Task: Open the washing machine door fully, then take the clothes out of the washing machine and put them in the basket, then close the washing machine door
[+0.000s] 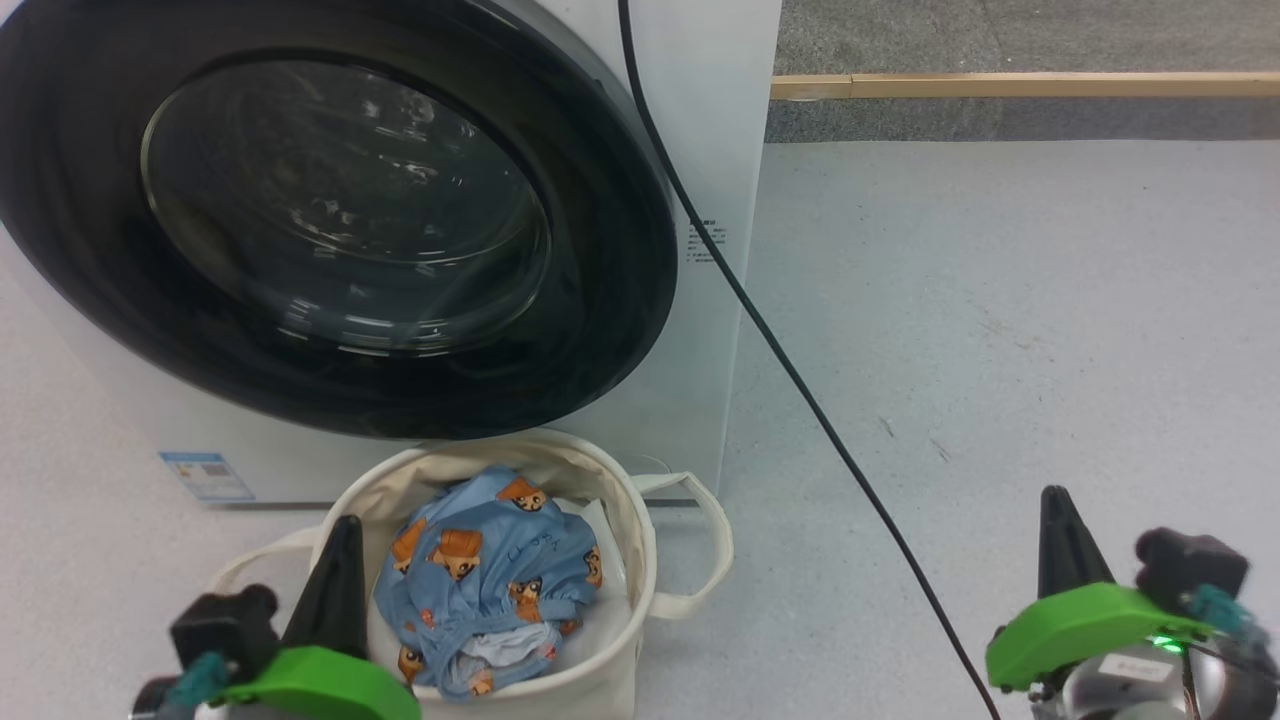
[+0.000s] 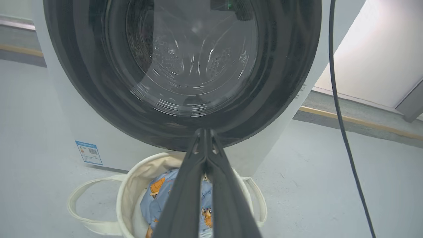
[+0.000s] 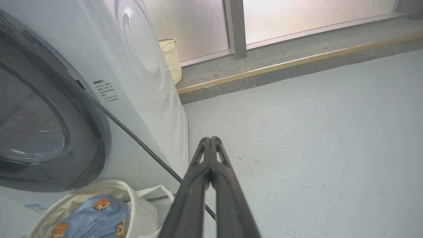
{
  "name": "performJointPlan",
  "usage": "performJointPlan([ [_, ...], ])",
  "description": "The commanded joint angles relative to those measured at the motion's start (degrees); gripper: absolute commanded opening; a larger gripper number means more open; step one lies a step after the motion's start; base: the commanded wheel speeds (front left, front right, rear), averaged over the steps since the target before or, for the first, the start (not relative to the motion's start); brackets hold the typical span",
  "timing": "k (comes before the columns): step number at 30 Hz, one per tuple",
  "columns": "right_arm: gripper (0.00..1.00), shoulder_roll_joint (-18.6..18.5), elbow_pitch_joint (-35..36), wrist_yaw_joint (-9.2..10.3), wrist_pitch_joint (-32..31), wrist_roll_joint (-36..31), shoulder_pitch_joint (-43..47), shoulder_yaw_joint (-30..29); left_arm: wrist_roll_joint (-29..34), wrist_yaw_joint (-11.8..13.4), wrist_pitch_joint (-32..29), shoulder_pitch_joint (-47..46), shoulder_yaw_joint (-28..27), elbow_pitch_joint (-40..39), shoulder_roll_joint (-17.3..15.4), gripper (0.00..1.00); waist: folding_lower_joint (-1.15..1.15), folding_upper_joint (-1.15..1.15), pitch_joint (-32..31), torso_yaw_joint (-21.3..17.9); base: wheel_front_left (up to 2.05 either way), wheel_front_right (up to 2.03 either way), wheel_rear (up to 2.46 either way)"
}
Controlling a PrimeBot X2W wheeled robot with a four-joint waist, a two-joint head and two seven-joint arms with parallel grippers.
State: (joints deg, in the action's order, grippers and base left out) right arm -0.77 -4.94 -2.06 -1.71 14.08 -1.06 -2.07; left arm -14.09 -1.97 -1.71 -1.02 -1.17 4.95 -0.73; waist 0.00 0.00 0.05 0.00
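Front-loading washing machine with door shut, filled basket on the floor before it, two idle pincers.
The washing machine door, black rim and glass bowl, lies flush against the white front. The cream basket stands on the floor just below the door's lower rim, and the clothes, light blue with bear faces, are bunched inside it. The left pincer is pressed together and empty, by the basket's left rim. The right pincer is pressed together and empty, over bare floor well to the basket's right. A black cable runs between basket and right pincer.
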Motion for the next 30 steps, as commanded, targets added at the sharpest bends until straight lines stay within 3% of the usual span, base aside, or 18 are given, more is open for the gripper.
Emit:
performJointPlan([
  [1, 0.00, 0.1, 1.0, 0.24, 0.4, -2.6, -0.2, 0.2, 2.6, 0.2, 0.4, -0.1, 0.1, -1.1, 0.1, 0.00, 0.00, 0.00, 0.0, 0.0, 0.00, 0.00, 0.00],
  [8, 0.00, 0.6, 4.4, 1.74, 1.5, -13.6, 0.8, 1.8, 13.6, 1.7, 1.5, 0.8, 1.0, -4.5, 0.6, 0.00, 0.00, 0.00, 0.0, 0.0, 0.00, 0.00, 0.00],
  [30, 0.00, 0.8, 4.9, 2.06, 1.7, -14.1, 1.1, 2.1, 14.1, 2.0, 1.7, 1.0, 1.2, -4.9, 0.7, 0.00, 0.00, 0.00, -0.1, 0.0, 0.00, 0.00, 0.00],
])
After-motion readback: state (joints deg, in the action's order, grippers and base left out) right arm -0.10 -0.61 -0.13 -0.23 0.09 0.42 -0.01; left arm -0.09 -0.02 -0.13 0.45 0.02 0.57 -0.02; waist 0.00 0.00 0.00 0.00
